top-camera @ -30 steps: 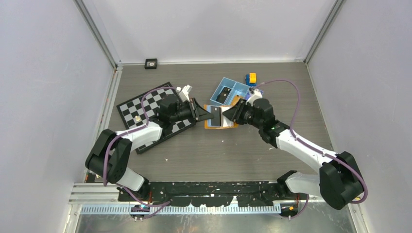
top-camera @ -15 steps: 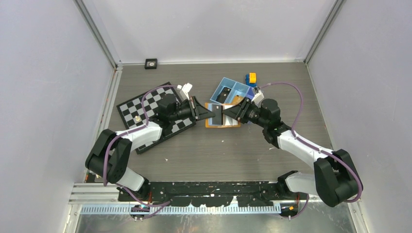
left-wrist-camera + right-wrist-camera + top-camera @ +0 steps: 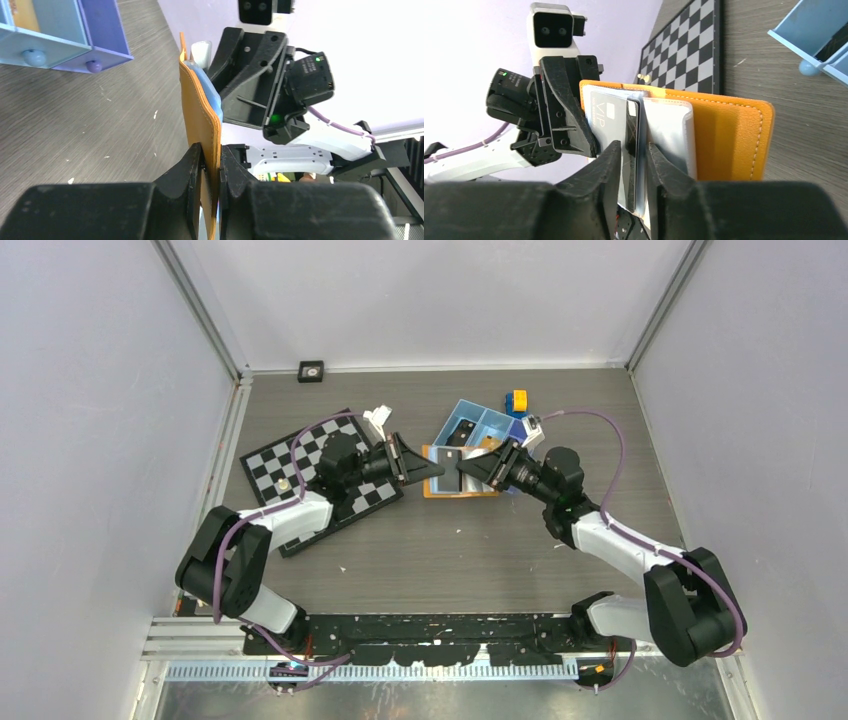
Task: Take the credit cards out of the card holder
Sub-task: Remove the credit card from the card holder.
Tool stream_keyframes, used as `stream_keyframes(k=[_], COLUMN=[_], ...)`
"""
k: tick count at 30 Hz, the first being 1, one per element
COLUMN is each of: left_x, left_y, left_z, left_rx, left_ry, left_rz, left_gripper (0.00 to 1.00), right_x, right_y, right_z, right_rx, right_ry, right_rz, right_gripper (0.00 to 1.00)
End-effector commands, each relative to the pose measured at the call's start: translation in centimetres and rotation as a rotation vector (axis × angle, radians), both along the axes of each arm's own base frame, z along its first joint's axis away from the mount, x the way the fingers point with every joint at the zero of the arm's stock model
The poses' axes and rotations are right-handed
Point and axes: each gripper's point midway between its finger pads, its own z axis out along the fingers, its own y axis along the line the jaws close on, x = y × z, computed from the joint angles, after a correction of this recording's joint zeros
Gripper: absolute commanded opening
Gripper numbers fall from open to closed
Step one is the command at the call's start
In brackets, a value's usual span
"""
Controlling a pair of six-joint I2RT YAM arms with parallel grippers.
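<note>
Checkerboard (image 3: 272,462) on the left, blue compartment tray (image 3: 493,421) mid-table, yellow-and-blue block (image 3: 516,401) just behind it, grey wood-grain table (image 3: 450,555).

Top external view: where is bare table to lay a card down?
Widest bare patch: the table between the card holder and the arm bases. Another lies between the right arm and the right wall. Crowded: the centre, where left gripper and right gripper meet, chessboard left, blue tray behind.

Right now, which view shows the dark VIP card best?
Right wrist: the VIP card faces it, lettering readable, in the card holder. Top external shows a dark patch; left wrist sees the holder edge-on, card hidden.
</note>
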Motion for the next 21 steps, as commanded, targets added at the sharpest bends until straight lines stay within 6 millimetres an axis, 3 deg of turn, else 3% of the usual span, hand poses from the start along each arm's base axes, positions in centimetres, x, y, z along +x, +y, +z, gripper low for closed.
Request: stream_keyframes(k=[1,4,8,16,21], left_x=[-1.7,-1.7,-1.5,-1.2,-1.1], left_y=[-0.1,-0.1,-0.2,-0.5,-0.5], left_z=[4.7,4.8,4.5,3.8,3.7], left_rx=[-0.133,-0.161,-0.173,-0.17,-0.169], left_ry=[-0.127,-0.124,-0.114,-0.09,-0.086], left_rz=[-0.082,-0.096,-0.104,-0.112,-0.113], left_gripper=[0.0,0.0,0.0,0.0,0.0], right_x=[-1.1,-1.4,-2.3,-2.4,-2.5], right_y=[0.1,-0.4,-0.2,0.5,0.6], right_z=[2.7,3.9,5.5,5.6,5.6], right_rx=[0.109,0.186,0.266,0.297,0.282], right_ry=[-0.076,-0.106,-0.155,-0.14,-0.141], right_rz=[0.05,0.052,0.106,0.157,0.159], right_gripper=[0.26,0.18,0.21,0.21,0.13])
